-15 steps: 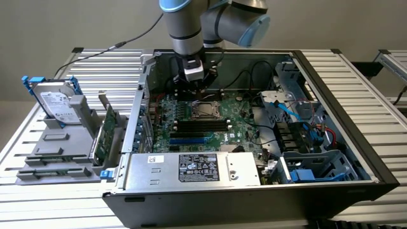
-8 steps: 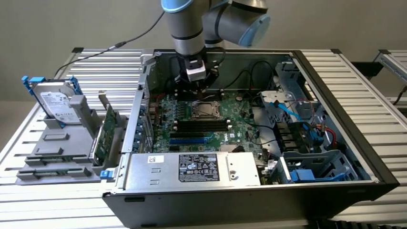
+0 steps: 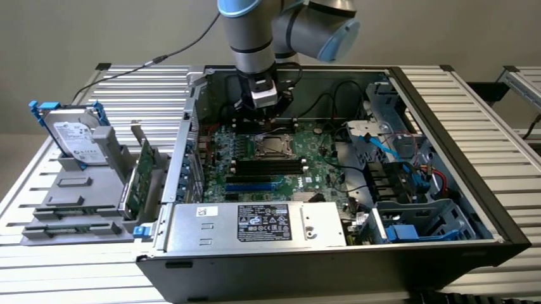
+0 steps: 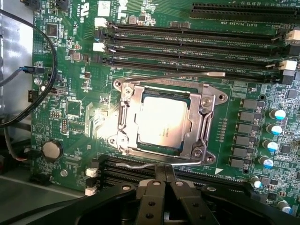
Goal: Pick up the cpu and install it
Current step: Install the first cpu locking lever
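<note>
The cpu (image 4: 161,122), a small square chip with a silvery top, lies flat inside the metal socket frame (image 4: 204,124) on the green motherboard (image 4: 70,61). In the exterior view the cpu (image 3: 273,147) sits in the middle of the open computer case. My gripper (image 4: 164,172) is shut, its two black fingers pressed together with nothing between them, hovering just off one edge of the socket. In the exterior view the gripper (image 3: 258,118) hangs from the arm just behind the socket.
Black memory slots (image 4: 197,40) run alongside the socket. Black cables (image 4: 44,65) loop over the board's edge. A hard drive (image 3: 75,136) with blue brackets stands in a grey rack outside the case at the exterior view's left. The power supply (image 3: 253,225) fills the case's front left.
</note>
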Controlling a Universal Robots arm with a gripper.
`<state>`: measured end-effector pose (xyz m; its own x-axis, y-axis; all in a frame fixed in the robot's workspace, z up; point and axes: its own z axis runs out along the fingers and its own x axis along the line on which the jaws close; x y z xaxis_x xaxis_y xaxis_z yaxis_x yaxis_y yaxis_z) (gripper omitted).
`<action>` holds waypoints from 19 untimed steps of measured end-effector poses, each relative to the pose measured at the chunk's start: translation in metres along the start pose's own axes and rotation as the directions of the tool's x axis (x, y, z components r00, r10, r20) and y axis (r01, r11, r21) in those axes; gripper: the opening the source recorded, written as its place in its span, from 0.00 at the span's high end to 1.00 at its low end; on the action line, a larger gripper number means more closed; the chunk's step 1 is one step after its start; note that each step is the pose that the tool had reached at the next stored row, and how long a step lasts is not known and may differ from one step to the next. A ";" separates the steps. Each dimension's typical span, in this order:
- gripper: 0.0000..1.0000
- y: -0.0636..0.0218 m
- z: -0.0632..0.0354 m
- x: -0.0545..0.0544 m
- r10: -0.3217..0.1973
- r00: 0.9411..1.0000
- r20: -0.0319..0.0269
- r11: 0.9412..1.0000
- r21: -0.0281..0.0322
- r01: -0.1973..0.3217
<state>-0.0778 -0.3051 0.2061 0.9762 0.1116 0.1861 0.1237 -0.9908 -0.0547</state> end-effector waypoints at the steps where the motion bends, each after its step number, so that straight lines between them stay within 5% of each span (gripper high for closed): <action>1: 0.89 0.0001 0.0001 0.000 -0.002 1.000 0.000 1.000 0.001 0.002; 19: 0.89 0.0020 0.0013 0.005 -0.043 0.999 0.002 0.999 0.009 0.043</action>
<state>-0.0721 -0.3064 0.2057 0.9703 0.1547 0.1861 0.1675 -0.9843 -0.0552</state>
